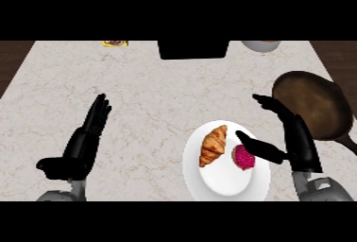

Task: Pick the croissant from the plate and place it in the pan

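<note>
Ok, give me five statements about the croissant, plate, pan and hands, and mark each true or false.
1. The croissant lies on the white plate. True.
2. The pan already holds the croissant. False: the pan has nothing in it; the croissant is on the plate.
3. A pink item lies on the plate to the right of the croissant. True.
4. The right hand is curled round the croissant. False: its fingers are straight, its thumb reaches over the plate near the pink item, and nothing is held.
5. The left hand rests on the plate. False: it is open over the bare counter, well left of the plate.
</note>
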Controlling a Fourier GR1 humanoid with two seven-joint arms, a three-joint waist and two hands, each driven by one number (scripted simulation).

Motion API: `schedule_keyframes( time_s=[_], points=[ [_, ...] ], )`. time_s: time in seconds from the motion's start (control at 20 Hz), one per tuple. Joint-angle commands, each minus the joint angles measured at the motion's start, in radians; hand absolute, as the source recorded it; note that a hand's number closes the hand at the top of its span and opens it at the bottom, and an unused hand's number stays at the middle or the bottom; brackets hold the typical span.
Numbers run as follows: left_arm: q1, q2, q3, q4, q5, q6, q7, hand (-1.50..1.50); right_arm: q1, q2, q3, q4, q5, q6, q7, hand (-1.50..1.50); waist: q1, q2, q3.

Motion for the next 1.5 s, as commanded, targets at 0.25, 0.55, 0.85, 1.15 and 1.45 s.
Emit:
schedule_keyframes(
  time_s=[0.25, 0.55, 0.85, 1.15, 1.45],
  points=[
    [0.006, -0.020, -0.012, -0.026, 0.013, -0.031, 0.010, 0.00, 0.032, -0.107, 0.122, -0.298, 0.329, 0.154, 0.456, -1.50, 0.037, 0.009, 0.001],
    [-0.017, -0.023, -0.025, -0.002, -0.007, -0.056, -0.015, 0.00, -0.159, -0.022, 0.168, -0.137, 0.290, 0.382, 0.621, -1.50, 0.056, 0.016, 0.002],
    [-0.039, -0.033, -0.026, -0.002, -0.010, -0.051, 0.026, 0.00, -0.296, 0.065, 0.234, 0.086, 0.257, 0.570, 0.742, -1.50, 0.068, 0.019, 0.002],
    [-0.032, -0.037, -0.008, 0.022, -0.006, -0.064, -0.030, 0.00, -0.333, 0.126, 0.311, 0.244, 0.246, 0.704, 0.776, -1.50, 0.061, 0.016, 0.002],
    [-0.020, -0.044, -0.002, 0.015, -0.015, -0.072, -0.008, 0.00, -0.324, 0.214, 0.296, 0.366, 0.297, 0.691, 0.758, -1.50, 0.049, 0.013, 0.003]
  ],
)
